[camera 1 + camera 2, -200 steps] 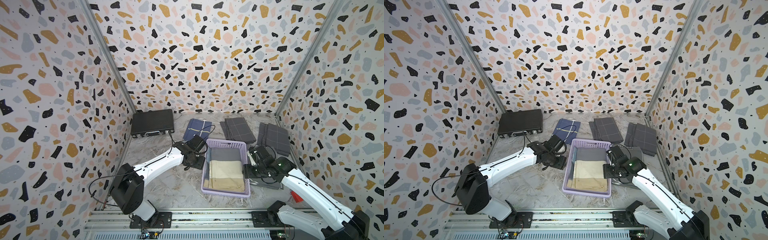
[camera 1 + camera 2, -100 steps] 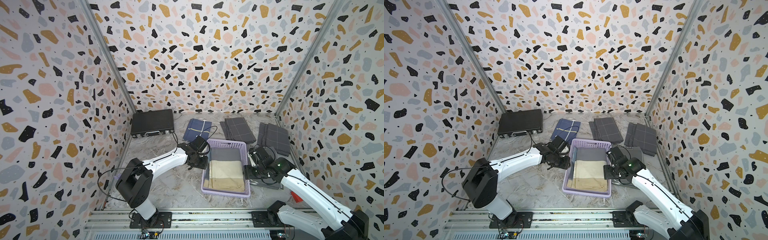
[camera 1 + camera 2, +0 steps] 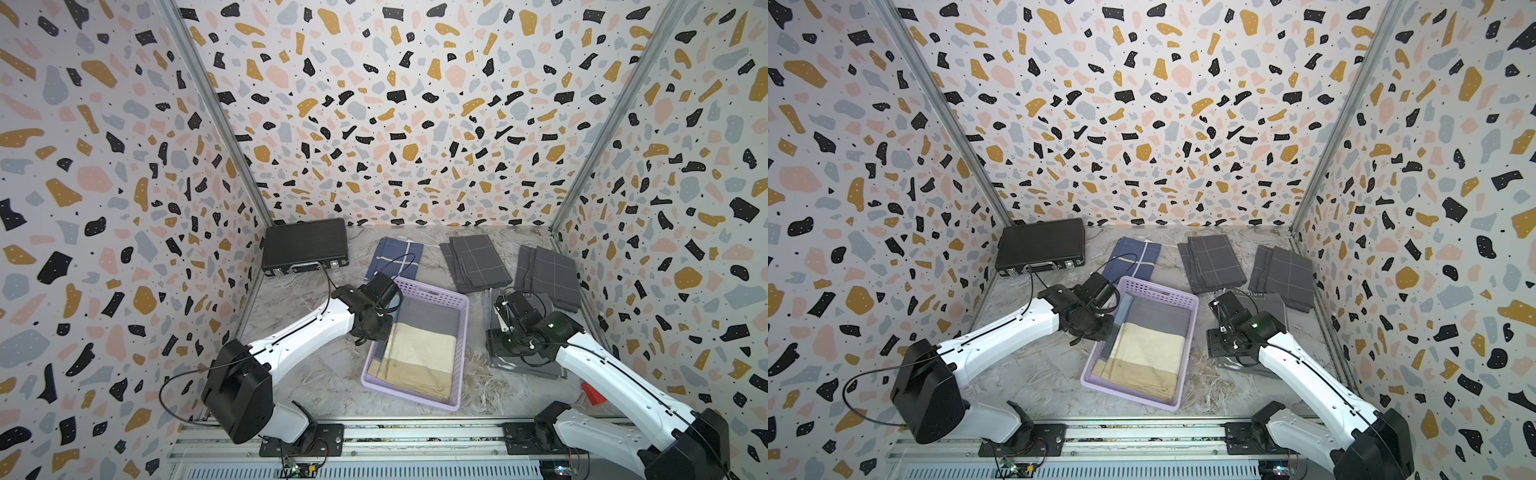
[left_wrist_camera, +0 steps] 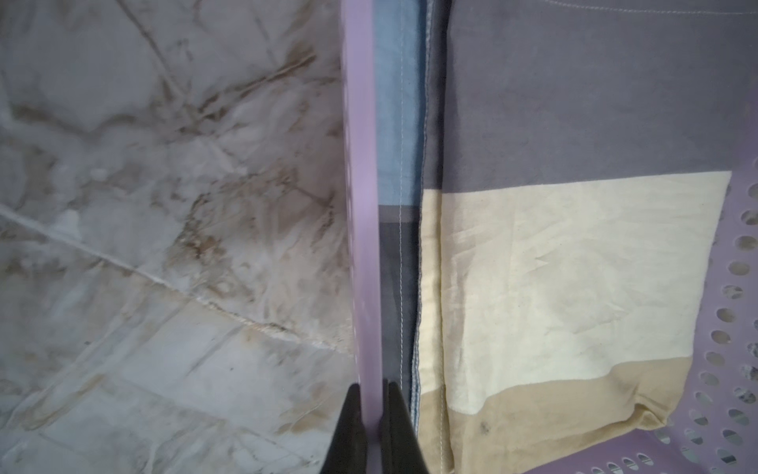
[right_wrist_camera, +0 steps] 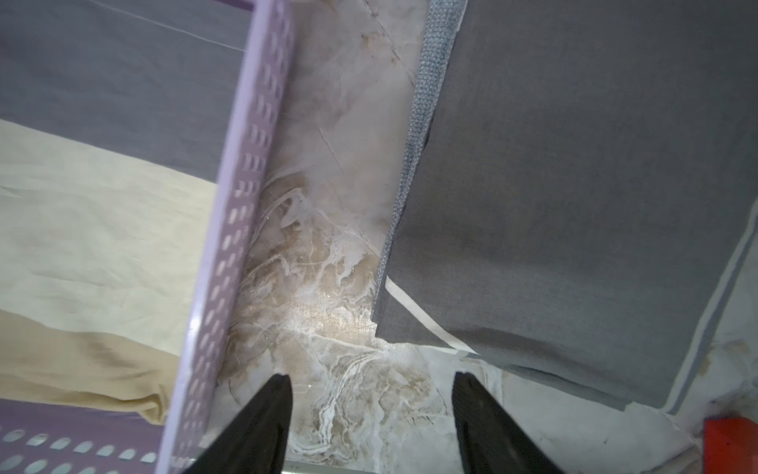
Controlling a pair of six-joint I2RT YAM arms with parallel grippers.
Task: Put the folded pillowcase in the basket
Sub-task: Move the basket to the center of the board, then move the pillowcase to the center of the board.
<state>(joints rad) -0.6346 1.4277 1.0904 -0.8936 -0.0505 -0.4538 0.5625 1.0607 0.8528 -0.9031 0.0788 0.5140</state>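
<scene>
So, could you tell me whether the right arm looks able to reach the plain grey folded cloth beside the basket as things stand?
Probably yes: the right end effector hangs open next to the plain grey folded cloth, with only bare table between, outside the basket.

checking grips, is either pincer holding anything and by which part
The left pincer is shut on the basket, by its side rim. The right pincer is open, holding nothing.
</scene>
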